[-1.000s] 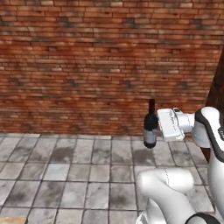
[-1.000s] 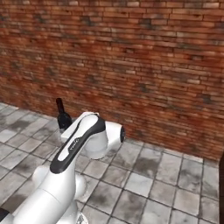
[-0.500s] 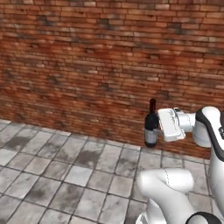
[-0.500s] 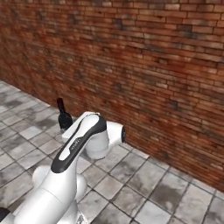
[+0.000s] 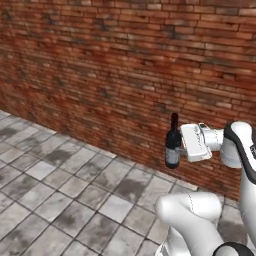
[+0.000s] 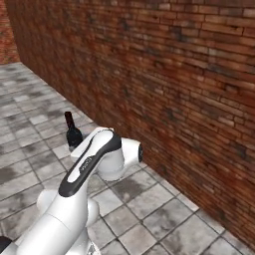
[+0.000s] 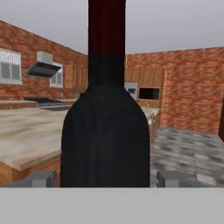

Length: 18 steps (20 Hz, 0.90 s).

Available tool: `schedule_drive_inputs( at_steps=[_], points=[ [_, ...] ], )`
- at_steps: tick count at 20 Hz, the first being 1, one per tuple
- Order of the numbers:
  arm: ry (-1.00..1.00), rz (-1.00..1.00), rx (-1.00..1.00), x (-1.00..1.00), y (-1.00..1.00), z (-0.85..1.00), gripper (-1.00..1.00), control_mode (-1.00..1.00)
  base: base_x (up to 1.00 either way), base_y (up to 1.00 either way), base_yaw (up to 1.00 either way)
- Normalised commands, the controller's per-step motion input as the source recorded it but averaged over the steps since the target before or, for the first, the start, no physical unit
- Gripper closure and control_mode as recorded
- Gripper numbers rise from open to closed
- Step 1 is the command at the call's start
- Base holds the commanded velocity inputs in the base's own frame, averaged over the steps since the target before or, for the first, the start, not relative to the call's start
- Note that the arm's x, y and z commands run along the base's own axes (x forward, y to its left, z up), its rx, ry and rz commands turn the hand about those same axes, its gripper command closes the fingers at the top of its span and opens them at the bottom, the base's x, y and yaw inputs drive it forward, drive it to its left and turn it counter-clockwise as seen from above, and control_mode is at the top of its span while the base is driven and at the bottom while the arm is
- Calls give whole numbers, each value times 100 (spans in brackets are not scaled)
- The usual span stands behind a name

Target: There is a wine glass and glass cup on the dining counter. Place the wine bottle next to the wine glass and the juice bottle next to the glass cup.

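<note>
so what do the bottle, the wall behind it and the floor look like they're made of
Bottle: looks like dark glass, nearly black and smooth, with a dark red top and pale label; it is a render, so glass is a guess. Wall: red-brown brick with dark mortar lines, rough and matt. Floor: square grey stone or concrete tiles, mottled with darker stains, dull finish.
</note>
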Motion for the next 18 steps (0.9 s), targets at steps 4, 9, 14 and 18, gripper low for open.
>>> schedule_drive_inputs(
  at_steps=[4, 9, 14, 18],
  points=[
    [0, 0, 0, 0, 0, 0, 100, 100, 75, 0, 45],
    [0, 0, 0, 0, 0, 0, 100, 100, 72, 0, 46],
    [0, 0, 0, 0, 0, 0, 100, 100, 72, 0, 44],
    [0, 0, 0, 0, 0, 0, 100, 100, 75, 0, 42]
  ],
)
